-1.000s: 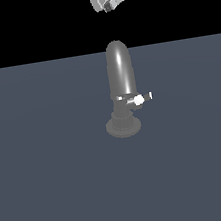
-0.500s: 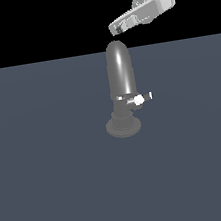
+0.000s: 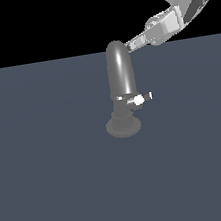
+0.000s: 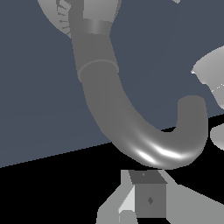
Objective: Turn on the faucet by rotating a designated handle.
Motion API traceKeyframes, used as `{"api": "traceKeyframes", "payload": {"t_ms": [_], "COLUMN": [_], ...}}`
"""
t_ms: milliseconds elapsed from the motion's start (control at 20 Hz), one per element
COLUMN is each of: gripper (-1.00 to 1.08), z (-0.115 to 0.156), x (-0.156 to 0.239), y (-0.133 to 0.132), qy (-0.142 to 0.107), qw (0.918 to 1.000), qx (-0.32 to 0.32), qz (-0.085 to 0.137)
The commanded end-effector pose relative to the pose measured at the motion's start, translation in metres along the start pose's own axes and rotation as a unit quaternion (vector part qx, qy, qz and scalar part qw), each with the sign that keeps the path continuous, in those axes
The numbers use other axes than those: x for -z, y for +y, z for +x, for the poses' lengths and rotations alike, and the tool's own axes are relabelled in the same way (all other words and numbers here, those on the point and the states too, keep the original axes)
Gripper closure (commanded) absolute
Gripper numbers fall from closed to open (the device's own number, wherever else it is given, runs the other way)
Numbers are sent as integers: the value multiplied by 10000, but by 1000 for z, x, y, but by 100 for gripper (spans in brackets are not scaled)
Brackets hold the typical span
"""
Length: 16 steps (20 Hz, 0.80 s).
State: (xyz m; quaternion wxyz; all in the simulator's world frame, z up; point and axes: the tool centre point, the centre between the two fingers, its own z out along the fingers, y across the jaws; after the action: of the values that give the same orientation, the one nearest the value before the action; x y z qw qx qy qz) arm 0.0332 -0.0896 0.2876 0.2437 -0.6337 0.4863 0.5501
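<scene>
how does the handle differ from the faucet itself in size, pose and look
Size: the handle is short and thin, while the faucet is a tall, thick column.
Pose: the handle juts sideways toward the exterior view's right; the faucet stands upright on its ribbed, flared base.
Look: the handle ends in a bright white tip, while the faucet is plain glossy grey, and the wrist view shows it curving into a hooked spout.
Both are grey metal.

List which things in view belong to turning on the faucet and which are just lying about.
Belongs to the job:
- faucet
- handle, jutting from the faucet low down, toward the exterior view's right
- end effector, up beside the faucet's dome top, not at the handle

Just lying about:
- nothing loose; only the grey floor under the faucet
</scene>
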Motion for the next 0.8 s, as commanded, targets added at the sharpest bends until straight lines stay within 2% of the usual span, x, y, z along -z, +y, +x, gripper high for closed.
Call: {"api": "traceKeyframes", "payload": {"t_ms": [0,350,750], "gripper": [108,108,108], "z": [14,55,100], "x": [2,1,-6], "y": [-2,-2,4], "qy": [-228,-880,-1581], "qw": [9995,9918,9731], "qx": [-208,-811,-1464], "qz": [113,447,813]}}
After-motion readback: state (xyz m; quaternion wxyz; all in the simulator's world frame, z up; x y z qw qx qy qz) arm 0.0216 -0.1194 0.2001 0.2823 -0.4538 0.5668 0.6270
